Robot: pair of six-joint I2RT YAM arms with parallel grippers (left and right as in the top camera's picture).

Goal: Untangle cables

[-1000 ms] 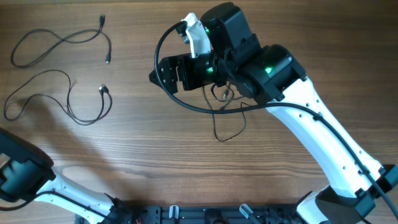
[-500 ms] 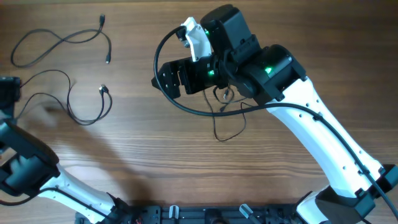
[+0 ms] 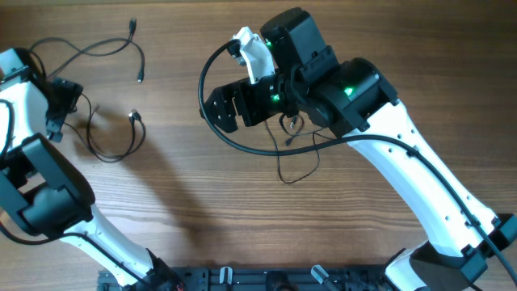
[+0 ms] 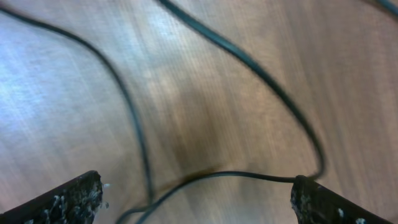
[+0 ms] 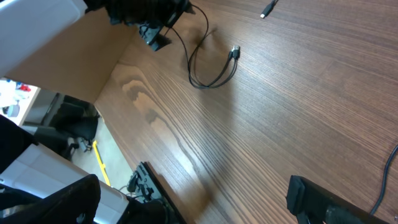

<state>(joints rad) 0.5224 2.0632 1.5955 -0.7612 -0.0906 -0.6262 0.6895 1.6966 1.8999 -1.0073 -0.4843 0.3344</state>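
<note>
Brown wooden table point(image 3: 202, 210) in soft, even light, with pale floor point(image 5: 117, 146) past its edge.

From overhead the tabletop fills the picture, its grain running from 9 to 3 o'clock, and a soft shadow point(image 3: 174, 174) lies toward 8 o'clock. In the left wrist view a pale sheen point(image 4: 37, 81) of reflected light sits at 10 o'clock. In the right wrist view the beige floor shows at 8 o'clock, bearing a yellow strip point(image 5: 99, 163) and dark shapes point(image 5: 62, 124) too blurred to identify.
</note>
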